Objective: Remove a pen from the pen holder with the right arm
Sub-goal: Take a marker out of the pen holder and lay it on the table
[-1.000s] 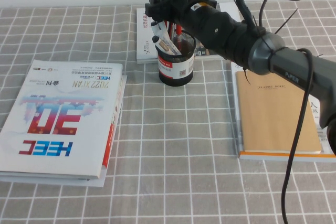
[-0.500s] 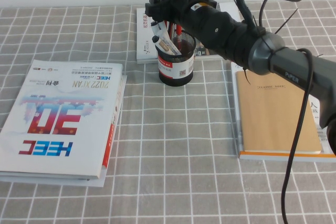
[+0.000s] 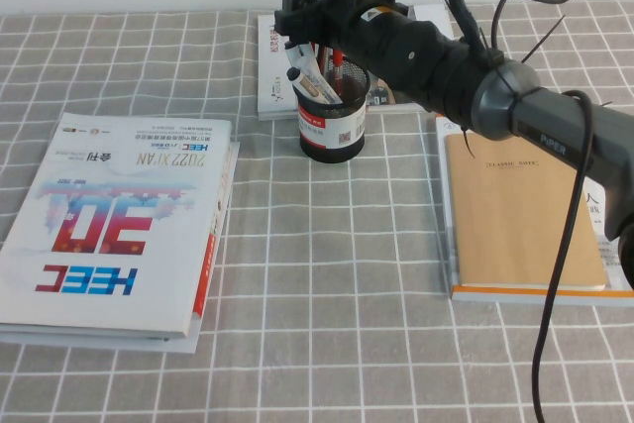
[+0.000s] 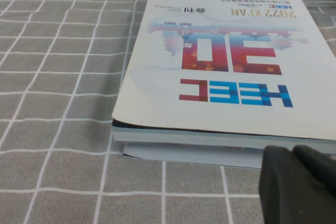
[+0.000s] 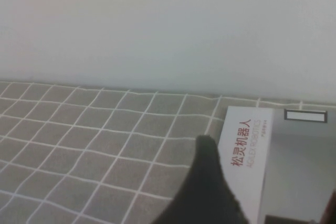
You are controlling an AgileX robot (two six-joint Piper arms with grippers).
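Item one – grey checked tabletop, cloth-covered, carrying everything listed here.

Item two – stack of white HEEC booklets, flat on my near left, the large red-and-blue "30" on the top cover. My left gripper sits low just beside the near edge of this stack. I cannot tell its state.

Item three – tan card-covered notebook, flat on my near right, lying on a white book with an orange edge.

Item four – black wire-mesh pen holder, upright near the middle of the tabletop, well apart from both stacks. It holds a white marker pen with a dark cap, leaning to my left, and a red pen standing straighter beside it. Both are inside the holder.

Item five – my right gripper, on the dark arm that reaches in from the right. It hangs over the holder, just above the pen tops, jaws apart and gripping nothing.

Item six – thin white booklet with red lettering, flat behind the holder.

Item seven – plain white wall along the far edge.
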